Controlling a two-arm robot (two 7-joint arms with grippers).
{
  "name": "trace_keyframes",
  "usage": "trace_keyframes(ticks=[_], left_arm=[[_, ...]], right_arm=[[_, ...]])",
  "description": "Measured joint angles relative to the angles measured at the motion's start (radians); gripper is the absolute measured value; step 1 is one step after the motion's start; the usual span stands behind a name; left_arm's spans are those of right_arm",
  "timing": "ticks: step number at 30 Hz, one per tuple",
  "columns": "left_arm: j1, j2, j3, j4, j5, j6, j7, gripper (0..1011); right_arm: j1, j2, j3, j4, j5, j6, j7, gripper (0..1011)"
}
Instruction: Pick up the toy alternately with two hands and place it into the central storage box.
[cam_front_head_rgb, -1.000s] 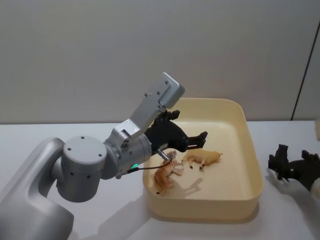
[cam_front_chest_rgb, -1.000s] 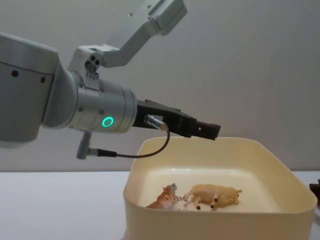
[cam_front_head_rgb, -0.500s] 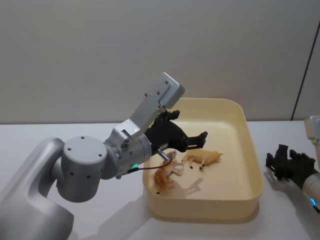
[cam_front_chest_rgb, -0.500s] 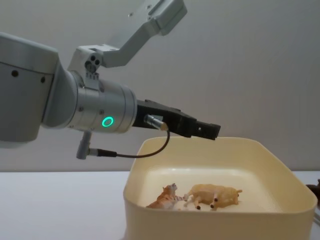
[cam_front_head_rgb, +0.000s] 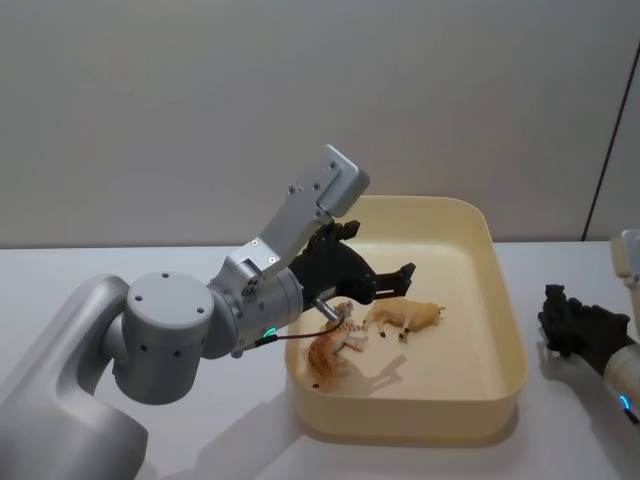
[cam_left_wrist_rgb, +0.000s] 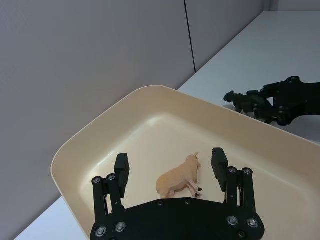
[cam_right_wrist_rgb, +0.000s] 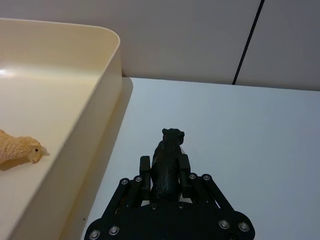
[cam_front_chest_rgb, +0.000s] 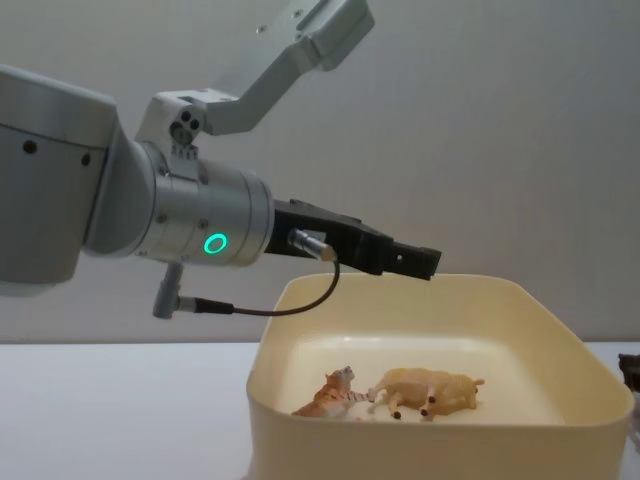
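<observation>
Cream plastic tub, the central storage box (cam_front_head_rgb: 508, 330), sitting on the pale surface (cam_front_head_rgb: 130, 265) and serving as landmark. Inside it already: a tan sheep-like figurine (cam_front_head_rgb: 405, 317) lying on its side near the middle of the floor, and an orange striped tiger figurine (cam_front_head_rgb: 333, 347) just beside it, toward the left wall; two toys delivered, so the task looks partly done. Outside the box, off its right wall, a black animal figurine (cam_right_wrist_rgb: 167, 162) pinched between narrow jaws of the right gripper (cam_right_wrist_rgb: 165, 177), head pointing away from the wrist, box wall close by on one side. Hard to tell whether the black toy rests on the surface or hangs just above it. Left gripper (cam_left_wrist_rgb: 170, 170) poised above the box interior, over the left half, jaws spread wide and holding nothing, the sheep-like figurine visible between the fingers (cam_left_wrist_rgb: 121, 167) well below them, nothing touched. Left arm (cam_front_chest_rgb: 190, 220) reaching in over the left rim, green ring light glowing. Judged remaining: carrying the black figurine across the right rim and releasing it inside, likely after the left gripper clears the space above the box; possibly further toys beyond that, though none other seen on the surface.
</observation>
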Motion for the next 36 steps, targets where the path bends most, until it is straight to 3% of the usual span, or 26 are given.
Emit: trace_keyframes(ticks=[18, 28, 36], left_arm=[[0.000, 0.000, 0.000, 0.000, 0.000, 0.000, 0.000, 1001], [0.000, 0.000, 0.000, 0.000, 0.000, 0.000, 0.000, 1001], [0.000, 0.000, 0.000, 0.000, 0.000, 0.000, 0.000, 1001]], right_arm=[[-0.020, 0.004, 0.024, -0.116, 0.055, -0.086, -0.032, 306], [0.002, -0.004, 0.020, -0.176, 0.078, -0.078, 0.030, 306], [0.043, -0.039, -0.014, -0.171, 0.066, -0.046, 0.106, 306]])
